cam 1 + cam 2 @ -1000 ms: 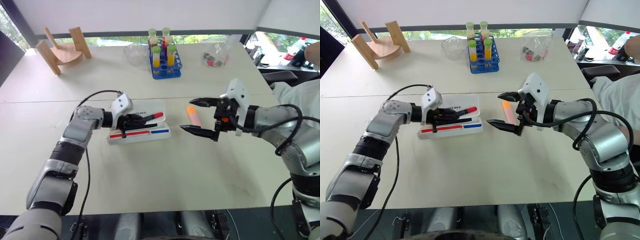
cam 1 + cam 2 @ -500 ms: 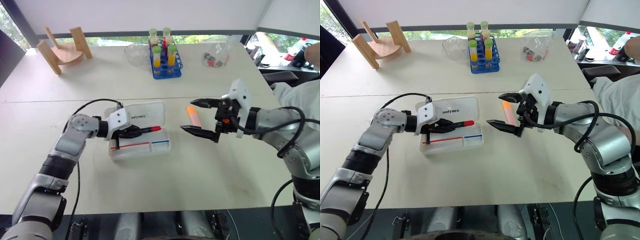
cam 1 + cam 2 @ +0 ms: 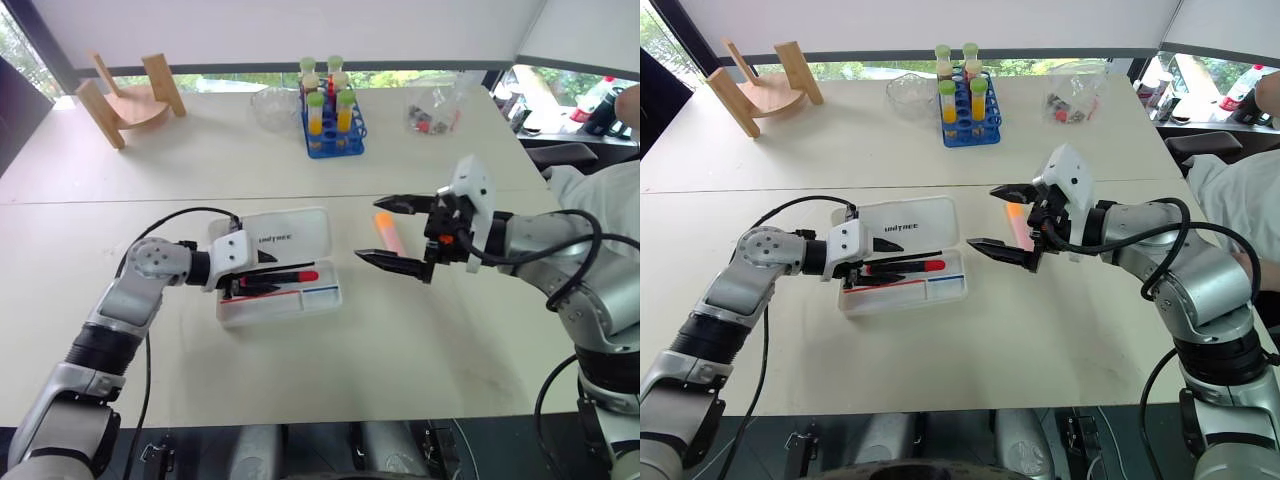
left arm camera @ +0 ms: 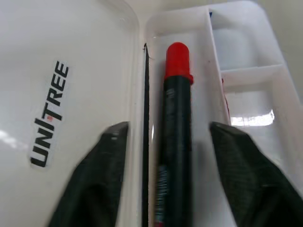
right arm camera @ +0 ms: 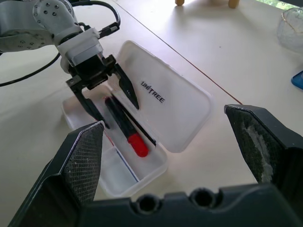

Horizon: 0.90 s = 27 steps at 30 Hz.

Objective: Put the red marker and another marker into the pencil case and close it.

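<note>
The pencil case (image 3: 292, 238) lies open on the table, lid flat and tray toward me. The red marker (image 3: 285, 277), black barrel and red cap, rests lengthwise in the tray beside a thin dark line along the case's hinge. My left gripper (image 3: 260, 275) is open, one finger on each side of the marker (image 4: 176, 118) with a gap on both sides. The other marker, an orange-to-pink highlighter (image 3: 386, 232), lies on the table to the right of the case. My right gripper (image 3: 375, 228) hovers open just above and beside it, holding nothing.
A blue rack of test tubes (image 3: 331, 115), a clear bowl (image 3: 272, 100) and a plastic bag (image 3: 435, 110) stand at the back. A wooden stand (image 3: 125, 100) is at the back left. A person's sleeve (image 3: 1225, 185) shows at the right edge.
My left gripper has opened and let go of the red marker, which now lies in the case's tray, and the hand has drawn back slightly. The right arm has stayed still.
</note>
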Available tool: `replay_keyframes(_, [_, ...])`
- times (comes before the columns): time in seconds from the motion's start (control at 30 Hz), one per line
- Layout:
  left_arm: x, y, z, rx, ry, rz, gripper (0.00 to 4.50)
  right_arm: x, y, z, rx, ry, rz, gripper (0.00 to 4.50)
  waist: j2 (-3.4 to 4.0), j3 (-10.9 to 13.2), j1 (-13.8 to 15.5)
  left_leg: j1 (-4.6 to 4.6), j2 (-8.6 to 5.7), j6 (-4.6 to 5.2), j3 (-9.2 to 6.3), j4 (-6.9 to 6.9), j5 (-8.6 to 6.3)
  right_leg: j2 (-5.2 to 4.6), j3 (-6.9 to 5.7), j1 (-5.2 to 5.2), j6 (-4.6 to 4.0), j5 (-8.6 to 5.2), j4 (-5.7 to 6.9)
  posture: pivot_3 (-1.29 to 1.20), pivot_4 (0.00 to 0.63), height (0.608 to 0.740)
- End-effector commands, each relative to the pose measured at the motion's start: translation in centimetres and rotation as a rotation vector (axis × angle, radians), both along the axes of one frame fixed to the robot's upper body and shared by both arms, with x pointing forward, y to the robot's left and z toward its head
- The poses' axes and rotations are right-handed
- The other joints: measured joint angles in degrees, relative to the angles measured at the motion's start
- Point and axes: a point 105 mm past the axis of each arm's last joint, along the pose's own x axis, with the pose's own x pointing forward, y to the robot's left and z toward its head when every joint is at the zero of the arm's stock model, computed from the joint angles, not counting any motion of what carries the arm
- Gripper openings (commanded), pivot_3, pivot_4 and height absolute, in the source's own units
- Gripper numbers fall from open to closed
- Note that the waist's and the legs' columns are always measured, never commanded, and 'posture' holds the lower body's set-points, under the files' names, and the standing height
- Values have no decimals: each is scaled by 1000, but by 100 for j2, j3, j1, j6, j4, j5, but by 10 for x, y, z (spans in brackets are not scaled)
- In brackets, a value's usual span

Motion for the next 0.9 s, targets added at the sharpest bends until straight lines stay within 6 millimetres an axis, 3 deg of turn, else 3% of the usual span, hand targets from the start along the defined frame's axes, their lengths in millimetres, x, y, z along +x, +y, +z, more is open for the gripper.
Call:
replay_keyframes(0.03, [-2,2,14,-13,-57,0,4430,-1,3,12,6,-60,19,4500,0,0,-2,0,0,0,1,0,0,0,0,0,0,0,0,0,150,740])
replay_keyframes(0.13, [-3,4,24,-37,-82,14,4430,-1,3,12,6,-60,21,4500,0,0,-1,0,0,0,0,-1,0,0,0,0,0,0,0,0,150,740])
replay_keyframes(0.27, [-11,4,50,-133,-88,33,4430,4,-1,7,-7,-47,-13,4500,0,0,-4,-1,0,0,0,0,0,0,0,-1,0,0,0,0,150,740])
replay_keyframes(0.5, [-56,15,92,-287,-10,56,4430,48,-25,-21,-48,63,-327,4500,0,1,-50,2,1,0,1,-2,0,-1,3,-1,0,0,3,0,150,740])
replay_keyframes(0.6, [-77,28,94,-303,66,110,4430,63,-32,-41,-70,149,-459,4500,0,1,-87,2,4,-1,-2,-3,0,0,4,-3,-1,-1,5,0,150,740])
replay_keyframes(0.9, [-106,59,93,-395,179,293,4430,80,-33,-97,-184,280,-591,4500,3,2,-137,5,3,-1,1,-4,0,-3,4,-1,-2,-1,5,0,150,740])
